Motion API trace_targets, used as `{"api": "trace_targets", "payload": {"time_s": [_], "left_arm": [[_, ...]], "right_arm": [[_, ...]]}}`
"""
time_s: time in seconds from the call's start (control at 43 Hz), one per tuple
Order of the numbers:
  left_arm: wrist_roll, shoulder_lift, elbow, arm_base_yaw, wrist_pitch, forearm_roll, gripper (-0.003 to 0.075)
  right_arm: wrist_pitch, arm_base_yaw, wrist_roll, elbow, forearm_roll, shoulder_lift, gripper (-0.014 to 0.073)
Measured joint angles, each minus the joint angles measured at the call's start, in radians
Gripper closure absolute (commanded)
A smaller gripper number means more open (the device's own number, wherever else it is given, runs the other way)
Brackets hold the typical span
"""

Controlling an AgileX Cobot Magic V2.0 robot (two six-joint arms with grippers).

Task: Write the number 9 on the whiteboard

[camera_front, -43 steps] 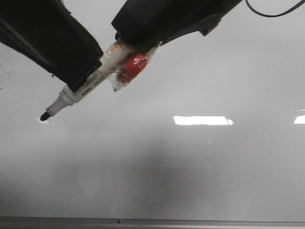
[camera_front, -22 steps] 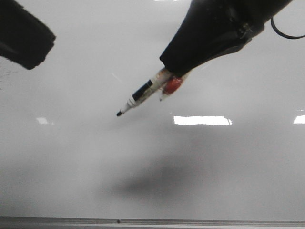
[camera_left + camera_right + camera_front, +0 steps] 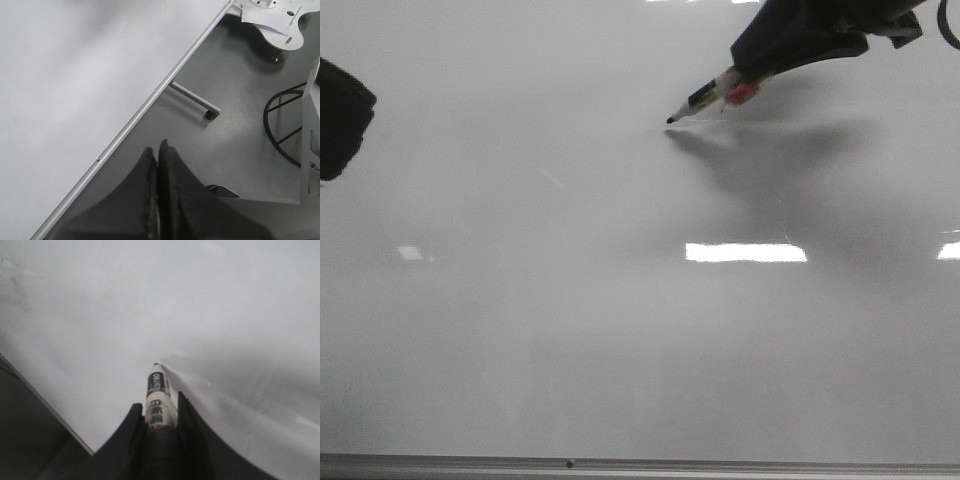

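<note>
Right claw [image 3: 745,85] reaches in from upper right, clamped; left claw [image 3: 156,150] closed at the left edge.

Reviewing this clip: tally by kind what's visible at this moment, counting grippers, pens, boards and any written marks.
Grippers: 2, the left gripper shut and empty, and the right gripper holding the pen
Marker pens: 1, the marker pen
Whiteboards: 1, the whiteboard
Written strokes of the number 9: 0 that I can make out
Total: 4
</note>
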Motion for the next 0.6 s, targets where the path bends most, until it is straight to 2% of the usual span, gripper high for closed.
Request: {"api": "trace_targets", "payload": {"time_s": [0.209, 0.372, 0.605], "left_arm": [[0.0, 0.0, 0.0, 0.001, -0.003, -0.002, 0.0739], [0.0, 0.0, 0.0, 0.001, -0.011, -0.007, 0.0739], [0.0, 0.0, 0.0, 0.001, -0.011, -0.007, 0.0739]], "right_arm": [[-0.021, -0.014, -0.096, 0.0, 0.111, 0.01, 0.0662], [-0.029, 0.014, -0.189, 0.0, 0.22, 0.04, 0.0662], [-0.052, 0.095, -0.219, 0.004, 0.224, 0.106, 0.0654]]}}
